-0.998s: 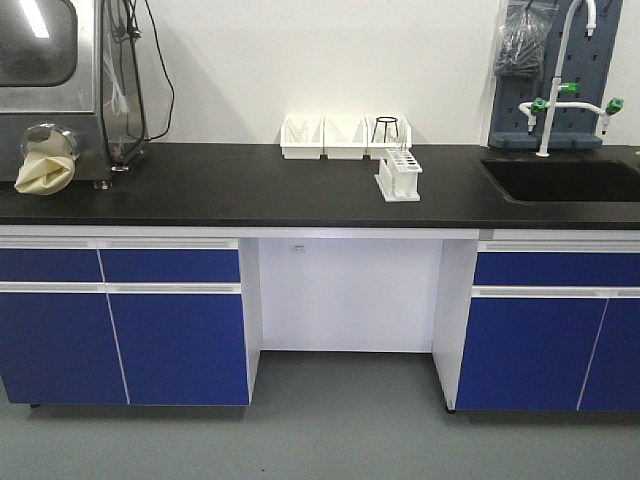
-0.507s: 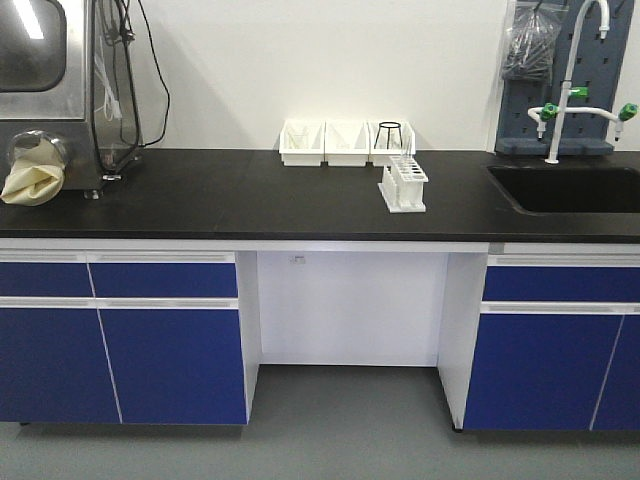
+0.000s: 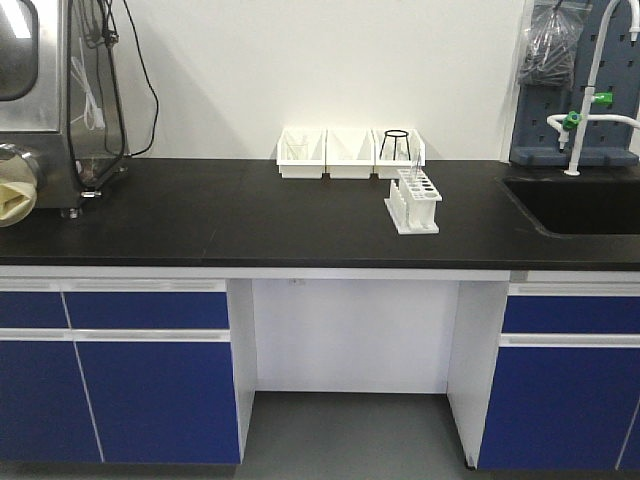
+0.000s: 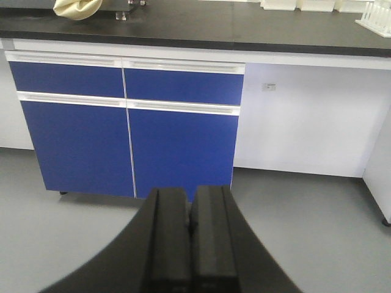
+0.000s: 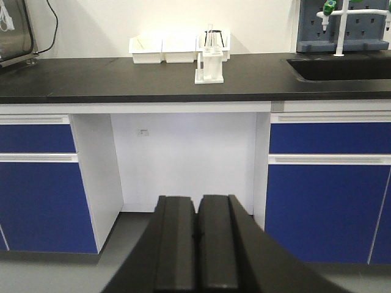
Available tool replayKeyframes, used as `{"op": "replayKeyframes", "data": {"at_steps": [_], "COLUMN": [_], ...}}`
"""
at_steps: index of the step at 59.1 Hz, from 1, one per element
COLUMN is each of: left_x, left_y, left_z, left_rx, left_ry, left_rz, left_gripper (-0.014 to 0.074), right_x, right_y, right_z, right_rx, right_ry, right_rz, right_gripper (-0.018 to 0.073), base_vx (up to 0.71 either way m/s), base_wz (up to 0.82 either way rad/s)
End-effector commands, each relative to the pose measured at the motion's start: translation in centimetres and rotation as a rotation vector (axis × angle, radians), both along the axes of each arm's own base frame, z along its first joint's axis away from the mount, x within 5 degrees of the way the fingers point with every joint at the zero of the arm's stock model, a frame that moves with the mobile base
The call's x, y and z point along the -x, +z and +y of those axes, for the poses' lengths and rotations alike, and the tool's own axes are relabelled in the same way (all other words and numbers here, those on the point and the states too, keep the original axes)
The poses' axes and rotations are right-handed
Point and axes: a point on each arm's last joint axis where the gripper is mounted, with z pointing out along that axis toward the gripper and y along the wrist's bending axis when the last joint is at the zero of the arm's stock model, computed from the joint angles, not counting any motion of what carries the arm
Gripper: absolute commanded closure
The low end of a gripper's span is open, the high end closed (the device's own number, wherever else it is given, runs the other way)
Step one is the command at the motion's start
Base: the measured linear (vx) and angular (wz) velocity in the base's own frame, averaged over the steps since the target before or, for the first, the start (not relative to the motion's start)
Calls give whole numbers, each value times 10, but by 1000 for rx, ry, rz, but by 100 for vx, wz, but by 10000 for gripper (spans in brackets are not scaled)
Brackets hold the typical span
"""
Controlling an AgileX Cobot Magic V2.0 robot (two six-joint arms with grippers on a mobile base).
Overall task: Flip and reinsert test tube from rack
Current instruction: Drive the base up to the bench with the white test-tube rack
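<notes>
The white rack stands on the black countertop, right of centre, in front of the bins. A slim clear test tube stands upright in it, faint in the front view. The rack also shows in the right wrist view, far ahead on the counter, with the tube rising above it. A corner of the rack shows at the top right of the left wrist view. My left gripper and right gripper are shut and empty, low in front of the cabinets, far from the rack.
Three white storage bins line the wall; the right one holds a black wire stand. A sink with a tap lies at right. A steel cabinet with a rubber glove stands left. Blue cabinets flank a knee recess.
The whole front view has shifted: the counter and rack appear lower, larger and further right, the steel cabinet slides off the left edge. The base has moved closer and to the left.
</notes>
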Motion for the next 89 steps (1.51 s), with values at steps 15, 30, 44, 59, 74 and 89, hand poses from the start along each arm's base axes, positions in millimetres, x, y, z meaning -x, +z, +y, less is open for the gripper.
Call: {"op": "replayKeyframes", "data": {"at_steps": [15,30,44,59,74,89], "left_x": [-1,-1,-1,-1,-1,-1], "left_y": [8,8,8,8,8,8], "left_z": [-1,-1,-1,-1,-1,-1], "left_rx": [-3,-3,-3,-3,-3,-3], "left_ry": [-11,-11,-11,-11,-11,-11], "left_rz": [-98,-98,-98,-98,-98,-98], "left_gripper": [603,603,603,603,603,603], "right_x": [0,0,0,0,0,0], "right_y": [7,7,7,7,7,7], "right_z": [0,0,0,0,0,0], "right_rx": [9,9,9,9,9,9], "right_ry": [3,3,3,3,3,3], "right_rz": [-87,-87,-87,-87,-87,-87], "right_gripper": [568,568,568,568,568,568], "base_vx": [33,36,36,37,40,41], "base_wz": [-1,-1,0,0,0,0]}}
